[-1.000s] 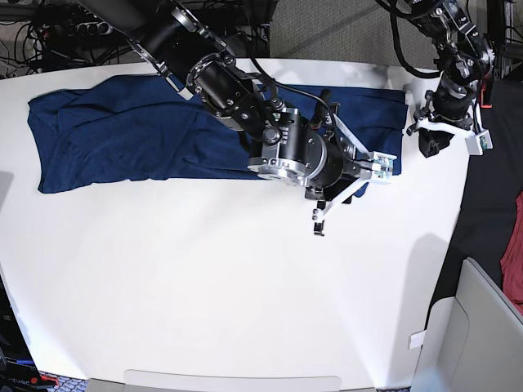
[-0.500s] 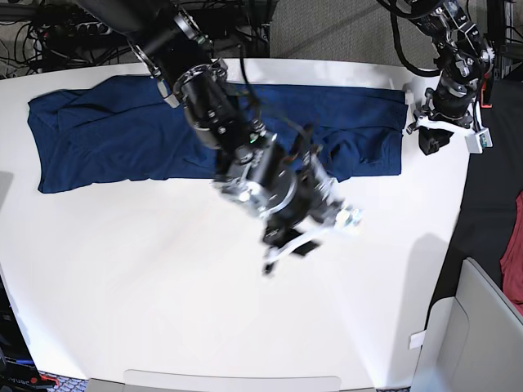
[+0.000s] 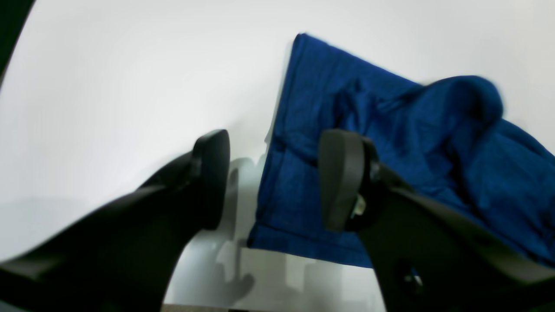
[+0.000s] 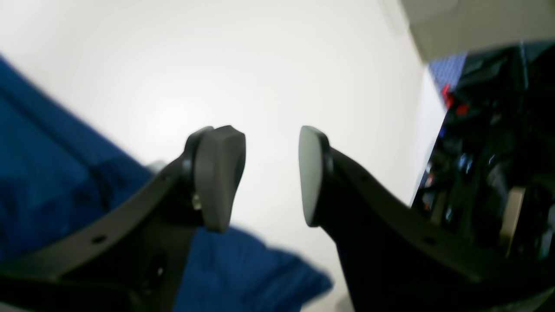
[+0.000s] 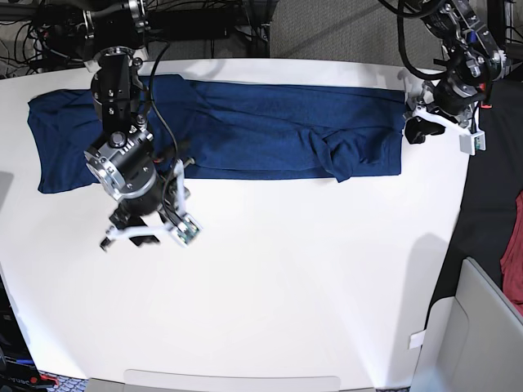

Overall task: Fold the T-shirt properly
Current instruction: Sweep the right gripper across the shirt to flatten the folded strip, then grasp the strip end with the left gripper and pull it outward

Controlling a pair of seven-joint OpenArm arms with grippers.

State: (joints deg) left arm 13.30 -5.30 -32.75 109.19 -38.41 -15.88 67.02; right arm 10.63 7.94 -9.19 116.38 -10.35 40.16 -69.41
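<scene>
The dark blue T-shirt (image 5: 245,122) lies spread in a long band along the back of the white table (image 5: 286,286), with a rumpled fold near its right end (image 5: 335,155). My left gripper (image 5: 425,126) is open at the shirt's right edge. In the left wrist view the left gripper (image 3: 273,182) straddles that edge of the shirt (image 3: 390,130) with nothing gripped. My right gripper (image 5: 147,237) is open and empty over bare table, just in front of the shirt's left part. In the right wrist view the right gripper (image 4: 264,173) has the shirt (image 4: 43,195) at lower left.
A red cloth (image 5: 515,245) hangs off the table at the far right. A grey box (image 5: 478,327) stands at the bottom right. Cables and gear (image 5: 49,33) lie behind the table's back edge.
My right arm has swung from the shirt's right-middle across the table to the left, open and empty. The left gripper has shifted slightly toward the shirt's right edge.
</scene>
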